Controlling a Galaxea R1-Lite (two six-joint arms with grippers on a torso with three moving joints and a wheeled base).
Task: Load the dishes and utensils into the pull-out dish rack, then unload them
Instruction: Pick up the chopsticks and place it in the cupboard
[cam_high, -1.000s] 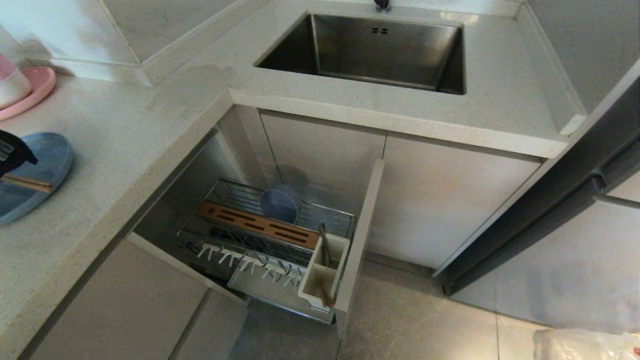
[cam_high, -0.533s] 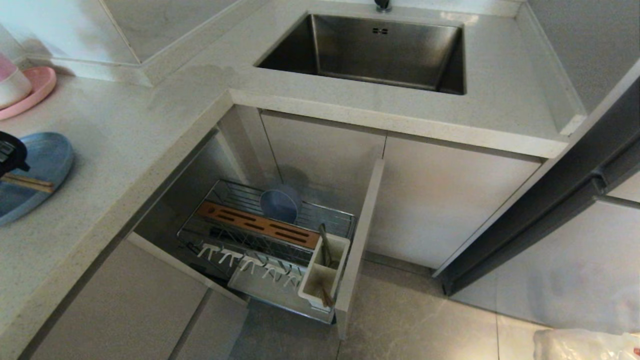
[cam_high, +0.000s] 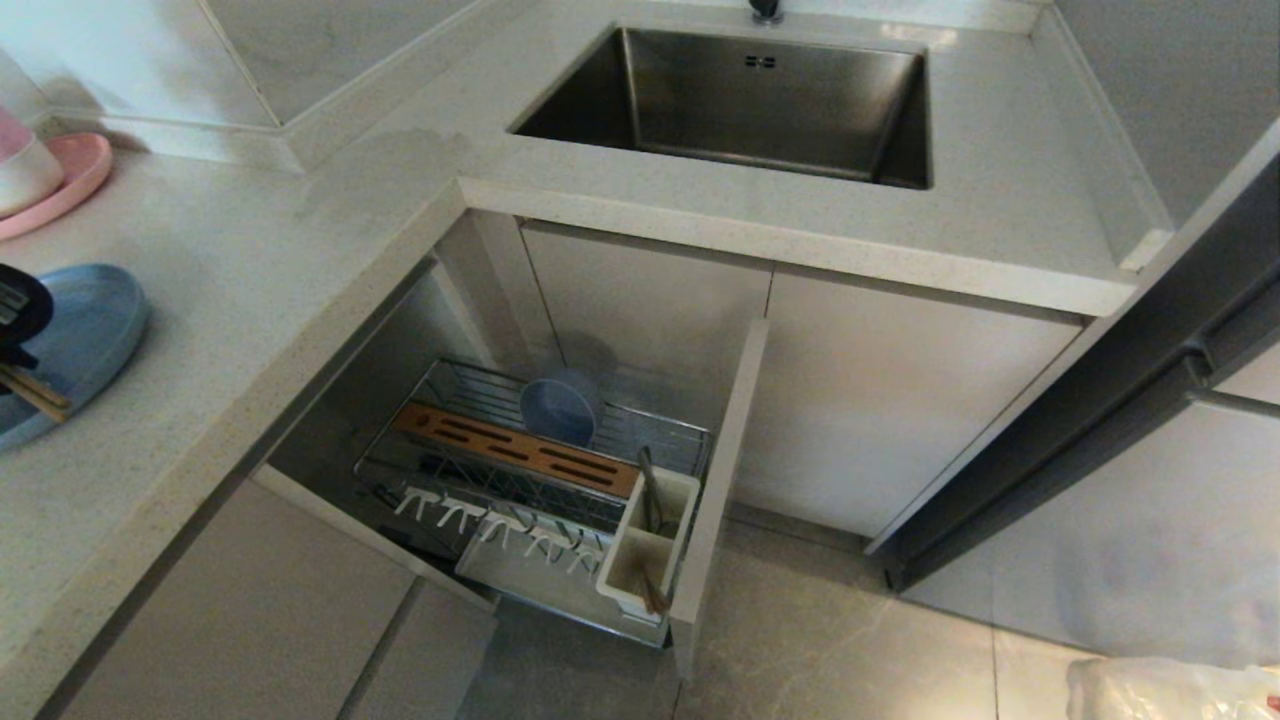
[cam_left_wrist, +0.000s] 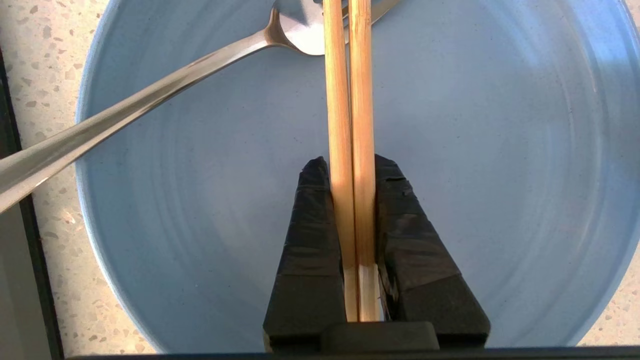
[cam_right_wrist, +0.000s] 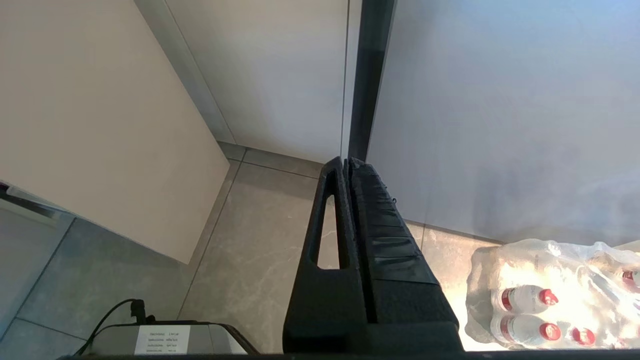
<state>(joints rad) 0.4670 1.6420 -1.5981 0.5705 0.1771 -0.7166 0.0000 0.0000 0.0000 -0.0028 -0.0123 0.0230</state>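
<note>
Chopsticks (cam_left_wrist: 350, 100) lay side by side over the blue plate (cam_left_wrist: 500, 175) on the counter, pinched at one end by the left gripper (cam_left_wrist: 352, 170), evidently for lifting toward the rack (cam_high: 540, 470).

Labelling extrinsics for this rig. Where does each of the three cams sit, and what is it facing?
Head view: high on the robot, looking down at the counter, sink and pull-out dish rack; left gripper at the left edge.
Left wrist view: behind the fingers, facing down into the plate; left gripper shut on chopsticks, metal utensil beside.
Right wrist view: hanging low, facing floor and cabinet doors; right gripper shut, bottled water pack.
Shared: head and left wrist both show plate and chopsticks.
</note>
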